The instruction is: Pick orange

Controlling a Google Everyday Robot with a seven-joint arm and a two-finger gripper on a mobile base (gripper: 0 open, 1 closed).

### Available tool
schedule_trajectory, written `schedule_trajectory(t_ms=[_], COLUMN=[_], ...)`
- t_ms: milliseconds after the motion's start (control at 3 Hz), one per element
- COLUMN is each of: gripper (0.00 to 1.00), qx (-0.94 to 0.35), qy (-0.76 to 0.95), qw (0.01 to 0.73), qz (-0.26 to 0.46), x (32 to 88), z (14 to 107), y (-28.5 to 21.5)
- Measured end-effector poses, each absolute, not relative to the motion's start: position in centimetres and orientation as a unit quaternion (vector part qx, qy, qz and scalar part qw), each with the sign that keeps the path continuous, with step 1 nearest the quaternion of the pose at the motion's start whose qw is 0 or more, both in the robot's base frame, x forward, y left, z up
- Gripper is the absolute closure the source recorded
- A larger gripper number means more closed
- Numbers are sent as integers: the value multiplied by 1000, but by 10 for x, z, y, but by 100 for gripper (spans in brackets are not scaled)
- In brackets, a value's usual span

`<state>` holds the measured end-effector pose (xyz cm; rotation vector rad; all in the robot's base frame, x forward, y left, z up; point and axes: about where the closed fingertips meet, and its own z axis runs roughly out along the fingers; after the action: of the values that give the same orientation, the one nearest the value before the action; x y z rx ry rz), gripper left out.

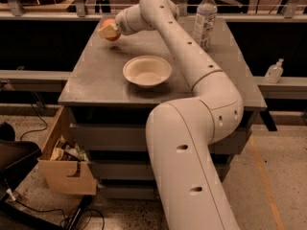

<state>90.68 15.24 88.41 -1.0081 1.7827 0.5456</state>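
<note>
The orange (113, 34) is at the far left of the grey table (96, 80), partly hidden by my gripper (109, 31). The gripper reaches in from the right and is shut on the orange, one beige finger (106, 32) covering its front. The fruit appears to hang just above the tabletop, with a shadow beneath it. A shallow white bowl (147, 71) stands in the middle of the table, nearer to me than the orange and apart from it.
A clear plastic water bottle (204, 19) stands at the back right of the table. My arm (192, 66) crosses the table's right half. An open cardboard box with clutter (64, 152) stands at lower left. A small bottle (274, 71) sits on the right ledge.
</note>
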Motion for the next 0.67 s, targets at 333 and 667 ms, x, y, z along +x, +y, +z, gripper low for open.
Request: schedule_trajectory(t_ms=[333, 667], gripper=[100, 100], qx=[-413, -415], qy=[713, 690], qw=[516, 542], qz=[232, 243], x=[897, 879], z=[932, 978], y=[131, 101])
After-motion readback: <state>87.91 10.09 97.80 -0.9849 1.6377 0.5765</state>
